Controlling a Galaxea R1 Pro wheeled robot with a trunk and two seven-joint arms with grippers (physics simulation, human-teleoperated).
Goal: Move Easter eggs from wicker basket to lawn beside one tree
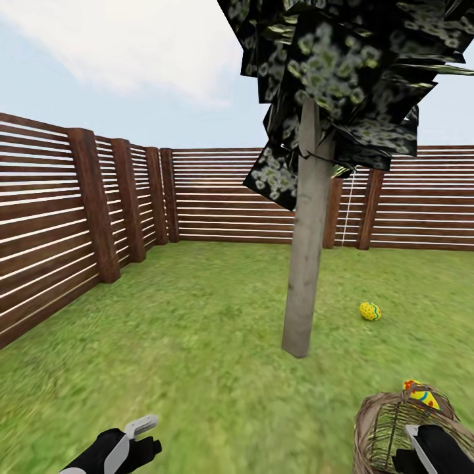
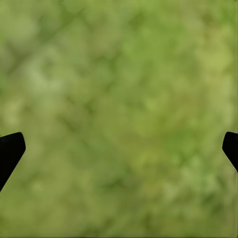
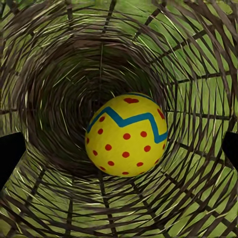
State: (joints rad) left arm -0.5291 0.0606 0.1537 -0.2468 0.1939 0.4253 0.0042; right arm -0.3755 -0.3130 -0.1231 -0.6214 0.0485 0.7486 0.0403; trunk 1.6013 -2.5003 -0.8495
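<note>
A: Largest first?

B: Flat green lawn, edged by a brown slatted fence.

A: Then?

B: The tree, right of centre. Pale trunk standing almost upright, long axis leaning slightly to the right toward the top, dark mottled crown above.

A: And the wicker basket?

B: At the lower right corner of the head view, on the grass, well in front of the trunk. Mouth facing up. In the right wrist view, basket wall seen straight down its length, so long axis in line with that arm's reach.

A: Eggs?

B: Three seen. Lawn egg lying on its side just right of the trunk's foot, long axis roughly level, across the view. Rim egg at the basket's far edge; impossible to say whether resting on the weave or on the grass behind. Bottom egg deep inside the basket, blue zigzag band toward one end, red dots below; looks nearly round from here, so long axis hard to judge.

A: Right fingers?

B: Inside the basket mouth, spread wide, dark tips at both edges of the wrist view, gripping nothing, short of the bottom egg.

A: Left fingers?

B: Low on the left over bare grass, also parted wide, holding nothing.
</note>
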